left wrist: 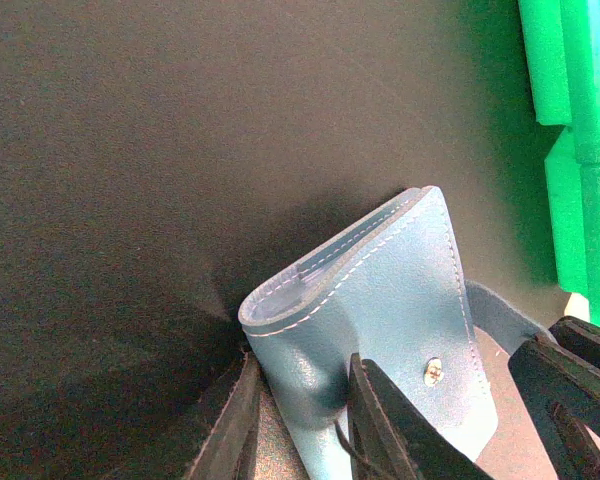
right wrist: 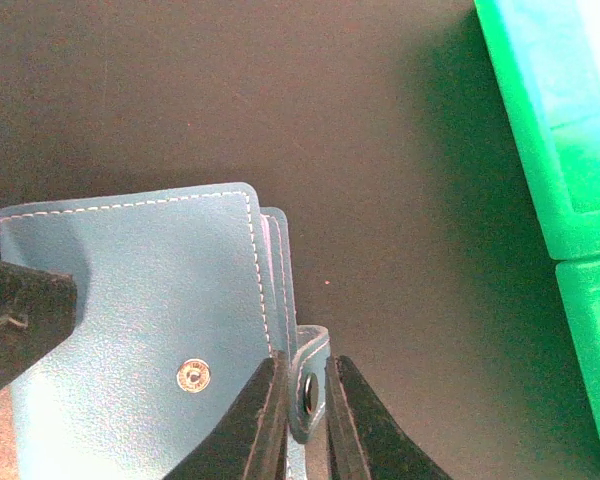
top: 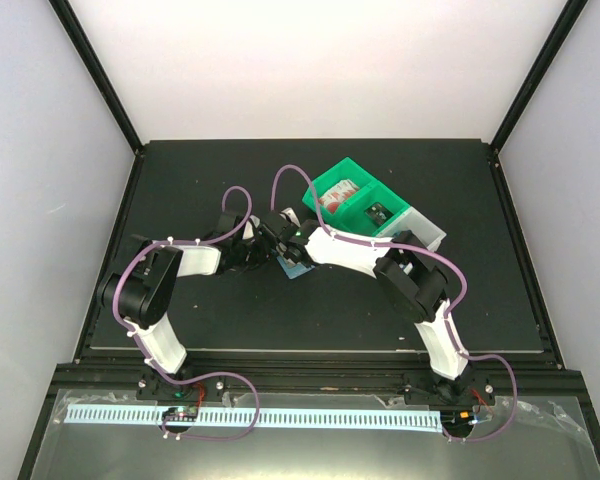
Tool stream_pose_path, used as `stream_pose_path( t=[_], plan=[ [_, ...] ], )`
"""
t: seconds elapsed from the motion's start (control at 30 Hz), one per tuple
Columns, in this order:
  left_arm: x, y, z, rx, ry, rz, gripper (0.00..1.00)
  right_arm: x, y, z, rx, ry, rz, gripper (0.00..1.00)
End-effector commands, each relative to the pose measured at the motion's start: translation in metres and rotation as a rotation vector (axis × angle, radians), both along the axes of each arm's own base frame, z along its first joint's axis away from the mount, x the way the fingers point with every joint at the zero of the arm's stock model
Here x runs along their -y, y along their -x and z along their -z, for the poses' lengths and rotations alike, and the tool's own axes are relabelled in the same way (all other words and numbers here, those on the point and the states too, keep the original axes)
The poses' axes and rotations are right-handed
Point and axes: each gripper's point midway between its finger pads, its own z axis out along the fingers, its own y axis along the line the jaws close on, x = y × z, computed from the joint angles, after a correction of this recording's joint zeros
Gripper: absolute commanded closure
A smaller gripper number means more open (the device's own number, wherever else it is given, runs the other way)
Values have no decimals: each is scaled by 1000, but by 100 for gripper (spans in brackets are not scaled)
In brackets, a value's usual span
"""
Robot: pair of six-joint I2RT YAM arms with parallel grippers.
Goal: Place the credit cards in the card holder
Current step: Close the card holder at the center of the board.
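Enclosure: white walls (top: 310, 60) on three sides and a matte black worktop (top: 210, 170). Both arms reach in and meet near its middle.
Card holder (right wrist: 140, 290): teal and folded, at mid-worktop just in front of the bins. In the left wrist view it lies roughly flat, snap face up.
Left hand (left wrist: 302, 385): clenched on the folded body near its lower edge, one finger on each side. It reads as an anchor, so the wallet cannot slide or turn.
Right hand (right wrist: 305, 385): fingers around the snap tab (right wrist: 313, 345), not yet closed on it, with the tab's eyelet between them. The tab is off the snap stud (right wrist: 192, 375), so the snap is undone.
Why held so: my judgement is that one hand fixes the body while the other draws the tab to swing the cover open and expose the pockets. This looks like the opening step, with no card seen going in.
Credit cards: not made out in any view. The pale layers at the fold edge could be pockets or cards; I cannot tell which.
Nearby: green bin (top: 340, 170) behind and right of the hands, with a white bin (top: 427, 232) beside it. The green bin's red-and-white contents are too small to name.
In the way: the hands crowd each other at the wallet. The green bin wall sits near the right hand and probably limits how far the tab can swing that way.
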Motion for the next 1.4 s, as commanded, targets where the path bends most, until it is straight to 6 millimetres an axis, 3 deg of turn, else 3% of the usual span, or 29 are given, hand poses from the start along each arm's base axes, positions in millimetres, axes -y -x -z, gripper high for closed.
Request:
stream_pose_path(
  t=[0.0,0.17,0.5,0.9,1.1,1.23,1.37],
  plan=[
    [-19,48,53,-220,-104,3,73,-6,-9,-30,50,-66,11,86],
    [-19,48,53,-221,-105,2,73,-6,-8,-32,52,-73,13,89],
    [-19,48,53,-221,-104,3,73,-6,-8,-35,52,-81,10,85],
    [-19,48,53,-221,-104,4,73,-3,-5,-19,-1,-55,12,97],
    [-19,48,54,-222,-105,4,73,-1,-6,-20,3,-63,18,88],
    [-19,49,54,-223,-105,4,73,0,-7,-19,0,-63,21,98],
    [-19,49,54,-222,-106,4,73,-2,-7,-22,5,-80,15,99]
  ],
)
